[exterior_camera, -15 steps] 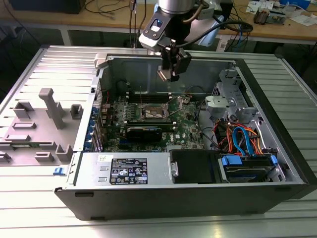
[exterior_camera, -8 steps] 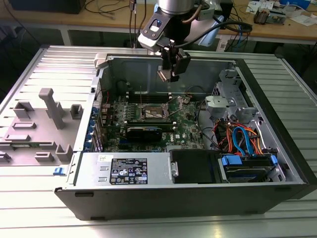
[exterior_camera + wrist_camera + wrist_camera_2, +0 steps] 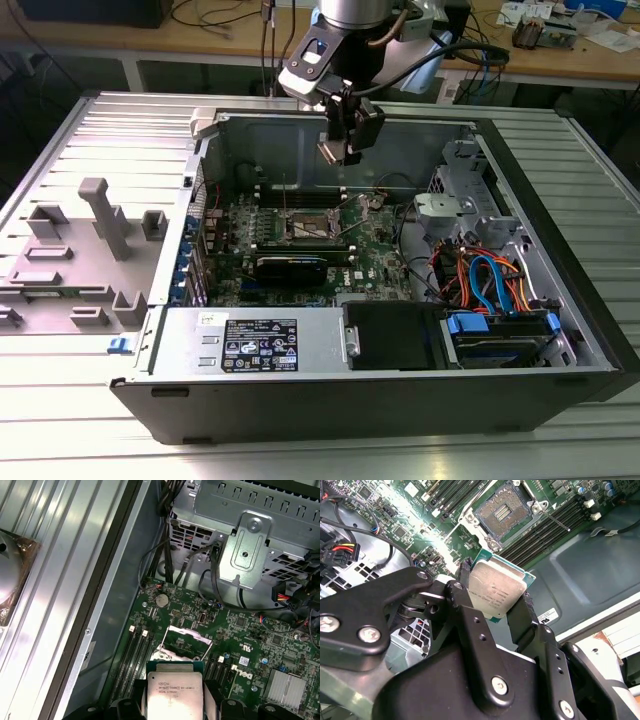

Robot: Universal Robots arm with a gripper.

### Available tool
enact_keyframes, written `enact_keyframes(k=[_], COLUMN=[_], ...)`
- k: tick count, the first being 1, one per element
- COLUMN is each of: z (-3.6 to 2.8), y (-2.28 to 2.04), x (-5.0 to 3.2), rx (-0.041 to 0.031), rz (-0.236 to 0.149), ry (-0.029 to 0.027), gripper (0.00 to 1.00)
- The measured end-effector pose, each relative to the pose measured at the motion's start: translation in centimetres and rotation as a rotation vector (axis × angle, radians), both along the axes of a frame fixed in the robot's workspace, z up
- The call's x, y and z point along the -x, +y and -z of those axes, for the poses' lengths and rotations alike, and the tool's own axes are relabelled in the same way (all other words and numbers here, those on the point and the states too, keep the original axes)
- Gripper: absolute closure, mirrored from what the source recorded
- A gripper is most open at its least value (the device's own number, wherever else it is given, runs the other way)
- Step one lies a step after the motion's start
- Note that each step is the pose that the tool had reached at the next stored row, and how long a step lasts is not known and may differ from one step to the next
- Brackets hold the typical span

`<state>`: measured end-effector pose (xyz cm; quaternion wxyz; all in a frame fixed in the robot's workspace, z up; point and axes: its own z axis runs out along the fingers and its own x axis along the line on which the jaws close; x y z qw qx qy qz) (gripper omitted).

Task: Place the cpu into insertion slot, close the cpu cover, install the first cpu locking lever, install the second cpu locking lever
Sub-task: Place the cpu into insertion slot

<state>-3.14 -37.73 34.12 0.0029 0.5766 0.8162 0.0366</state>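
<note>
Well off toward the exterior view's left of the claw (image 3: 342,152), a grey plastic fixture (image 3: 95,240) sits on the ribbed metal table (image 3: 60,420), beside the open computer case (image 3: 330,405). The claw itself hangs above the rear part of that case. Its two black fingers (image 3: 465,580) are clamped on opposite edges of the cpu (image 3: 496,591), whose silvery top faces the wrist cameras; the chip is held clear of the board. Beneath the claw lies the green motherboard (image 3: 375,255), and on it the insertion slot (image 3: 502,511) stands uncovered with its dark pin field bare, apart from the cpu. Long black memory slots (image 3: 545,530) run along both sides of the socket. Farther toward the exterior view's right of the claw, blue and orange cables (image 3: 485,280) bunch below the metal drive cage (image 3: 455,195).
</note>
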Motion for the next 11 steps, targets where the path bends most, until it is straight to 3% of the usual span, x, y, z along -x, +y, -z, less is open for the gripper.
enact_keyframes(k=[7,10,11], z=[0.05,0.36,0.6], y=[0.01,0.0,0.0], x=[0.0,0.0,0.02], rx=[-0.0001,-0.0001,0.0005], rz=[0.033,0.081,0.101], ry=[0.0001,0.0022,0.0057], gripper=[0.46,0.46,0.46])
